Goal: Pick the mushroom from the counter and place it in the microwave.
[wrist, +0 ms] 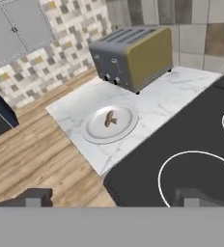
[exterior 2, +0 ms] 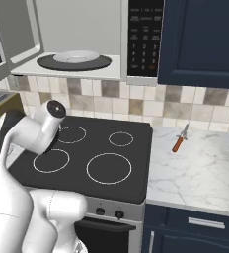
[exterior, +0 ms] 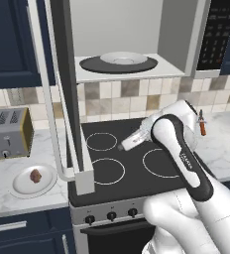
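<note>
The small reddish-brown mushroom (exterior: 35, 175) lay on a white plate (exterior: 19, 186) at lower left on the marble table (exterior: 3, 198). Probably light and soft; grip its cap sides gently. The hand (wrist: 111, 198) was open, empty.

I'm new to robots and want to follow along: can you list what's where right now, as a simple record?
mushroom: on a plate, untouched
plate: on the counter, left of the stove
toaster: behind the plate
microwave: door open, white dish on turntable
gripper: open, above the stove's edge, holding nothing
red-handled tool: on the counter right of the stove
</note>
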Available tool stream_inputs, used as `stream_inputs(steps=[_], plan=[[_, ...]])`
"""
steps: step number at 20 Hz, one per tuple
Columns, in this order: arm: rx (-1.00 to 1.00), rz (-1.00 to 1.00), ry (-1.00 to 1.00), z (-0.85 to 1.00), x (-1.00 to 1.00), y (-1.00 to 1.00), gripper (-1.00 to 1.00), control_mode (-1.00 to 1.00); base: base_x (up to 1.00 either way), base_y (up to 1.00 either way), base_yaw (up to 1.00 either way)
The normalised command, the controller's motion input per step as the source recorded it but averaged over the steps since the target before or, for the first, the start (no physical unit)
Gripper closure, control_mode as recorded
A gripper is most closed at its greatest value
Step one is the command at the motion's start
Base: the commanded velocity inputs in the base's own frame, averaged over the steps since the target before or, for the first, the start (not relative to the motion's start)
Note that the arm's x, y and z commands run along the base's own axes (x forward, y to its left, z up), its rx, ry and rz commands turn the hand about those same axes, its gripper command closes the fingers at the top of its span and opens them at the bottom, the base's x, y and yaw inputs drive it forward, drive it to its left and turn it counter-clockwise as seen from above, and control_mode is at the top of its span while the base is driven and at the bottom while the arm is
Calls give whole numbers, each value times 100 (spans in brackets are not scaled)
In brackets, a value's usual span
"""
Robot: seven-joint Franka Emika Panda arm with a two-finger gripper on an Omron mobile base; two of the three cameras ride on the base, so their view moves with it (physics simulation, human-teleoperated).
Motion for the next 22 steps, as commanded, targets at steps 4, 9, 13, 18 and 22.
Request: stream_inputs(steps=[4,9,13,18,22], plan=[[9,26,-14,-38,0,70,-100,-100,0,0,0],[2,3,-18,-47,-2,68,-100,-100,0,0,0],[0,1,-18,-49,0,69,-100,-100,0,0,0],[5,6,-18,-23,-8,47,-100,-100,0,0,0],[4,14,-17,0,0,18,-100,-100,0,0,0]])
